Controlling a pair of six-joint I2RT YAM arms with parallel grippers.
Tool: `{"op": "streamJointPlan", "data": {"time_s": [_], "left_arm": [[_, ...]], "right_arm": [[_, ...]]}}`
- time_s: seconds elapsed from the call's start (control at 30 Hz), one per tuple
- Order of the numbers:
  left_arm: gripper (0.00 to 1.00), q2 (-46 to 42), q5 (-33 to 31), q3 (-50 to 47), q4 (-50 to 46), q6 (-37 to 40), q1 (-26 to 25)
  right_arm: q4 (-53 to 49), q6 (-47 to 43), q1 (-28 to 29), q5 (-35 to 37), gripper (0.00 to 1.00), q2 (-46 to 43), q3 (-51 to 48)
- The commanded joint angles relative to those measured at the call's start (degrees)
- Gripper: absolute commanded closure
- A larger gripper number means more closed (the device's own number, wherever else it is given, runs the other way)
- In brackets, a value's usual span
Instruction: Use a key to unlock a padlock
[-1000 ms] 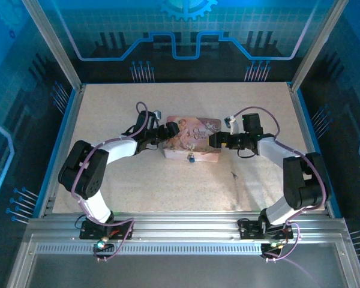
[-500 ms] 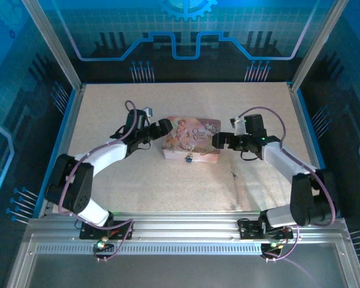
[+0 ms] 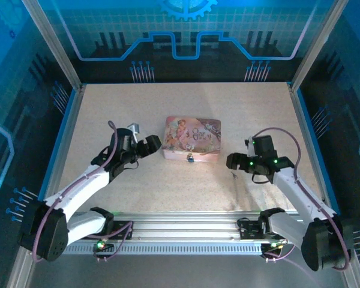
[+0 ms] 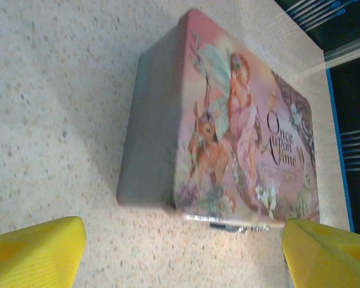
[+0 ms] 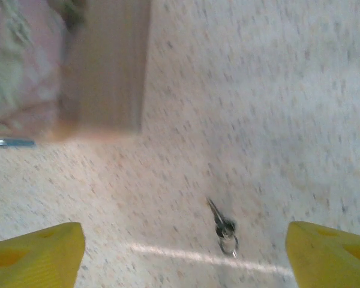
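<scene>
Bench, speckled and pale, carried everything. The largest item on it was the pink picture tin, lying flat mid-bench; judged stiff sheet metal, light, and likely to slide on the bench if you pushed it from one side only. Your left fingers stood spread wide with nothing between them, just left of the tin and apart from it. Your right fingers were likewise spread and empty, low over the bench to the near right of the tin. The padlock hung at the middle of the tin's near edge, touching its front wall. Judged small, hard and smooth blue metal, light, free to swing on its thin shackle, so you would want to pinch it across the flat body faces and steady it before any key goes in. The key lay loose on the bench with its ring, between the right fingers in the wrist view; judged thin, flat and slippery, best taken by the bow or ring end with the blade left clear. Against the frame a second ago: both arms had then reached to the tin's two ends, and both had since drawn back toward the near edge, the right one settling above the key. The tin, padlock and key sat about where they were.
</scene>
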Motion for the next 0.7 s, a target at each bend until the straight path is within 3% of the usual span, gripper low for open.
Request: {"op": "streamJointPlan", "data": {"time_s": [0.0, 0.3, 0.67], "left_arm": [[0.14, -2.38, -0.52, -2.66, -1.0, -3.95, -2.44], [0.15, -1.61, -2.39, -7.27, 3.58, -8.55, -8.92], [0.15, -1.02, -2.55, -7.93, 4.73, -8.86, -9.51]], "right_arm": [[-3.09, 2.73, 0.62, 0.76, 0.17, -1.61, -2.85], [2.33, 4.28, 0.66, -3.18, 0.3, 4.96, -4.57], [6.49, 6.52, 0.62, -3.92, 0.42, 12.04, -4.28]]}}
